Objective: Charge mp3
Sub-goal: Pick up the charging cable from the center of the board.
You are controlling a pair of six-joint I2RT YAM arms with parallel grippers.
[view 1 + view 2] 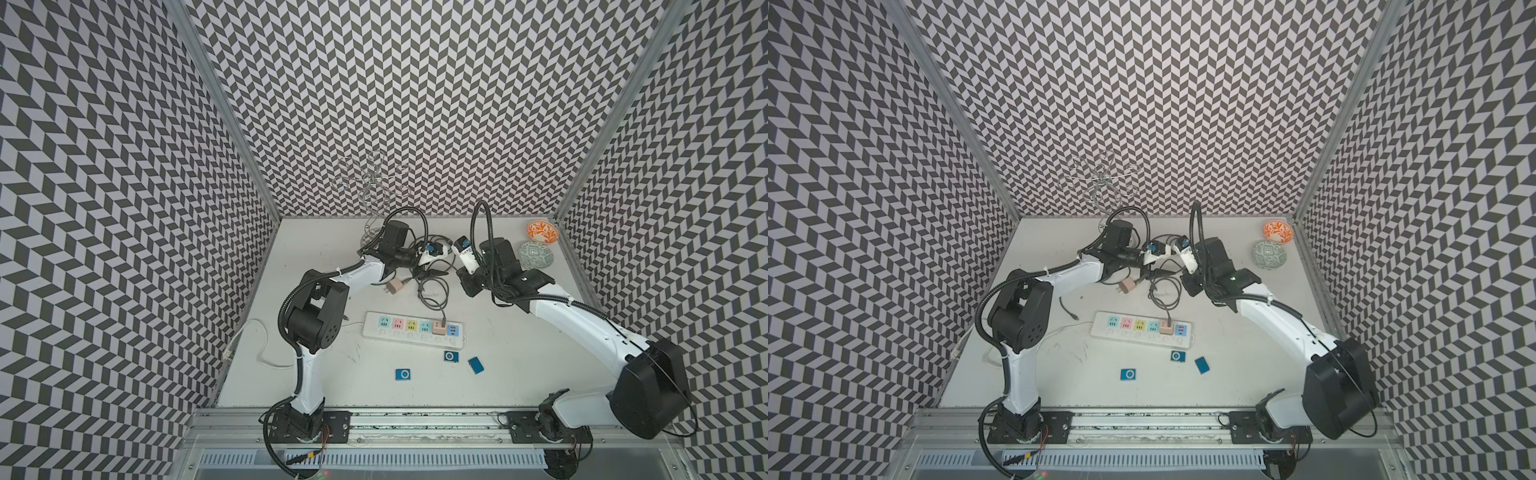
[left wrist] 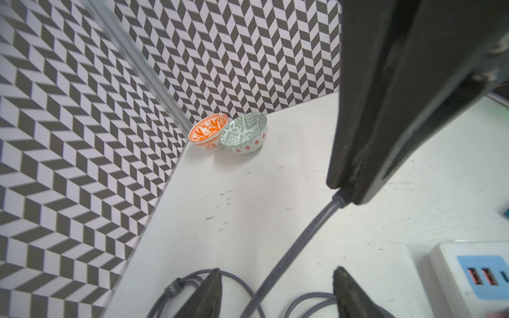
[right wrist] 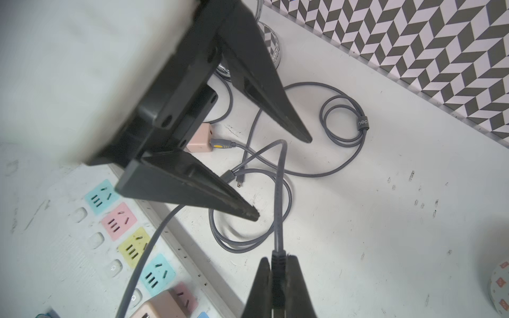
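Right hand (image 3: pixel 278 261) tight on grey cable (image 3: pixel 280 192)

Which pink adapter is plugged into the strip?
The plugged adapter sits in the power strip beside its USB ports; the loose adapter lies near the left arm.

**Strip mid-surface, players in front, cables behind**

The strip (image 1: pixel 413 331) lies across the middle of the surface (image 1: pixel 519 374). In front of it lie the left player (image 1: pixel 402 374), the middle player (image 1: pixel 450 356) and the right player (image 1: pixel 476 365); the last two lie near its right end. An adapter (image 1: pixel 438 328) sits in the strip near that end. Behind the strip lie coils (image 1: pixel 432 291), with a loose adapter (image 1: pixel 394 286) just left of them. Above the coils the left tool (image 3: pixel 283 179) faces the right tool (image 3: pixel 278 258), which has a cable (image 3: pixel 279 209) end between its tips. A stand (image 1: pixel 374 228) is at the far edge, left of centre. The far bowl (image 1: pixel 542 231) and near bowl (image 1: pixel 536 254) sit side by side in the far right corner.
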